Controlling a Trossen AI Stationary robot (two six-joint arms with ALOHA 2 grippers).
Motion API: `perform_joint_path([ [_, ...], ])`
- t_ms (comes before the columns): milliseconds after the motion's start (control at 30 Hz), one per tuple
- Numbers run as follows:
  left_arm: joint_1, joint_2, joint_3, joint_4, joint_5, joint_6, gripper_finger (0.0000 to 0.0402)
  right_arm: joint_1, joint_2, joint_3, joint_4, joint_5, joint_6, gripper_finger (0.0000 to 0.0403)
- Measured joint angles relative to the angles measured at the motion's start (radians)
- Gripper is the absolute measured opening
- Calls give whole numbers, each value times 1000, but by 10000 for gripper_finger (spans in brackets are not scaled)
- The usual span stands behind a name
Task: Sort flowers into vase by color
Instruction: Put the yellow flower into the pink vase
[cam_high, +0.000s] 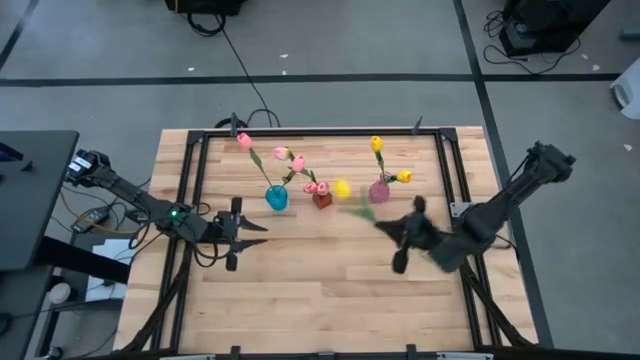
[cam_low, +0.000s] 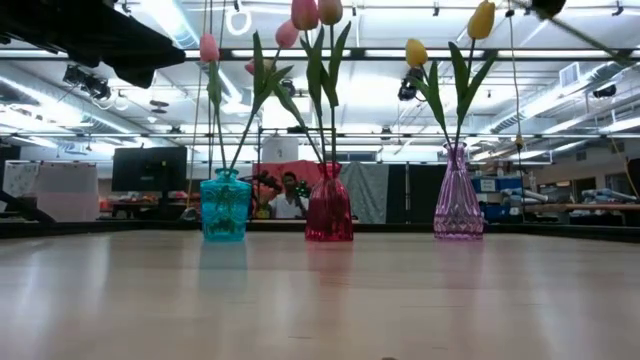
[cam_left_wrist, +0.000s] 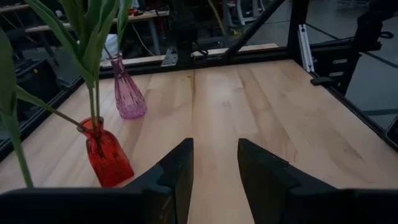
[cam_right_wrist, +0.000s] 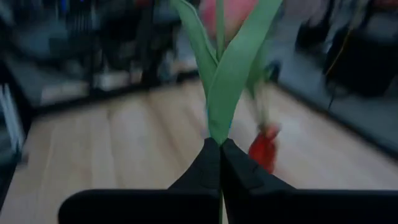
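Note:
Three glass vases stand in a row: blue (cam_high: 276, 197), red (cam_high: 322, 198) and purple (cam_high: 379, 191). Pink tulips stand with their stems in the blue and red vases (cam_low: 305, 12), and yellow ones in the purple vase (cam_low: 416, 52). My right gripper (cam_high: 382, 223), on the near side of the purple vase, is shut on a tulip whose yellow head (cam_high: 341, 188) sits beside the red vase. My left gripper (cam_high: 262, 235) hovers open just on the near side of the blue vase, holding nothing. My right gripper pinches the tulip's green stem (cam_right_wrist: 219, 138) between its two fingertips, just below where the leaves (cam_right_wrist: 231, 68) fan out. The fingers point toward the table's far left, and the stem runs on in line with them. The flower is lifted clear of the table.
A black metal frame (cam_high: 190, 170) runs along the table's left, far and right edges. Bare wooden tabletop (cam_high: 320, 290) lies on the near side of the vases. A person (cam_low: 290, 195) shows in the room beyond the table.

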Motion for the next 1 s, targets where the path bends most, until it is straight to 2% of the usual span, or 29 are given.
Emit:
perform_joint_path([
  [100, 0, 0, 0, 0, -6, 1, 131, 30, -107, -46, 76, 111, -96, 8],
  [300, 0, 0, 0, -1, -6, 3, 131, 38, -278, -70, 87, 272, -257, 9],
  [467, 0, 0, 0, 0, -6, 3, 131, 0, -397, -71, 85, 330, -378, 9],
  [600, 0, 0, 0, 2, -9, 3, 131, -75, -469, -71, 56, 352, -415, 9],
  [700, 0, 0, 0, 6, -20, 3, 131, -165, -507, -77, 10, 265, -378, 9],
  [800, 0, 0, 0, 7, -28, 6, 131, -269, -543, -134, 46, 154, -375, 8],
  [900, 0, 0, 0, 9, -33, 12, 131, -373, -586, -224, 142, 48, -394, 8],
  [1000, 0, 0, 0, 9, -34, 26, 131, -475, -636, -330, 314, -89, -438, 8],
])
